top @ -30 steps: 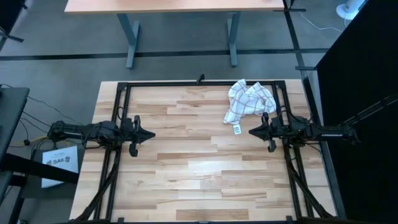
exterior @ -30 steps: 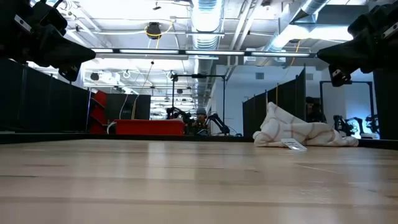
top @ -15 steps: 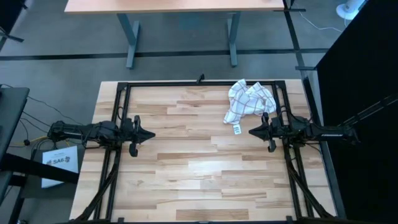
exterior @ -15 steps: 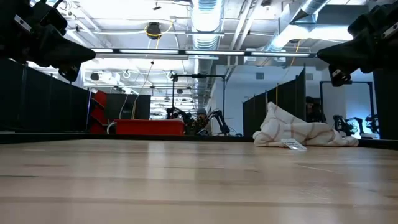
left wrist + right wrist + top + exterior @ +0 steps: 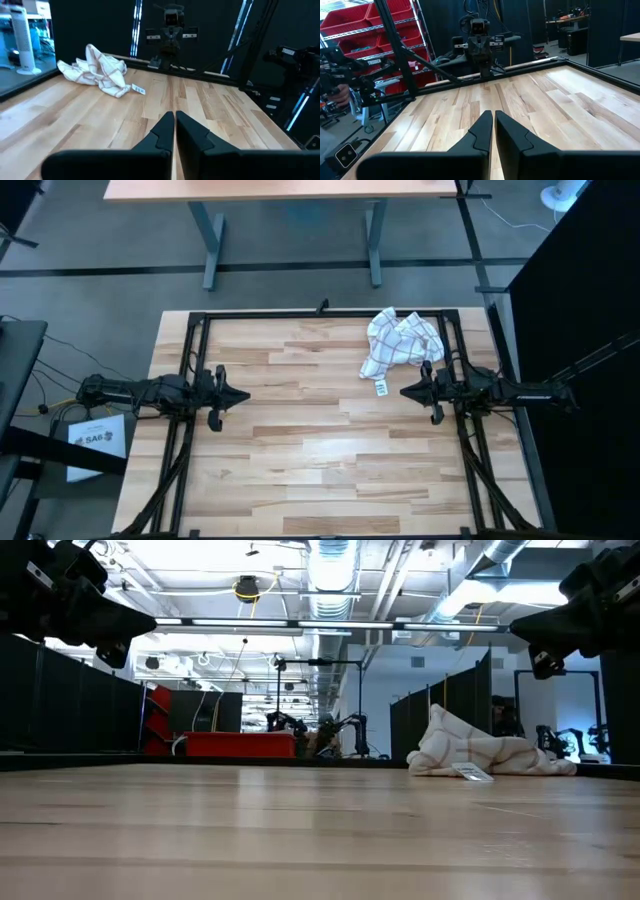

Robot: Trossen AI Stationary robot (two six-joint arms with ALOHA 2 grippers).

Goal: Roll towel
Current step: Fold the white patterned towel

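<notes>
I see the crumpled white cloth towel with reddish-brown check lines (image 5: 401, 344) at the wooden desk's (image 5: 320, 450) far right corner. Left gripper (image 5: 243, 395) and right gripper (image 5: 405, 391) hover apart, jaws pressed together, empty.

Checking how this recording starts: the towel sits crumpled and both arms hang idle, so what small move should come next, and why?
Probably open the right gripper and move it toward the towel. The towel lies bunched at the table's far right corner, untouched, nearest that arm. Both grippers are shut and empty; the left gripper is across the table.
</notes>
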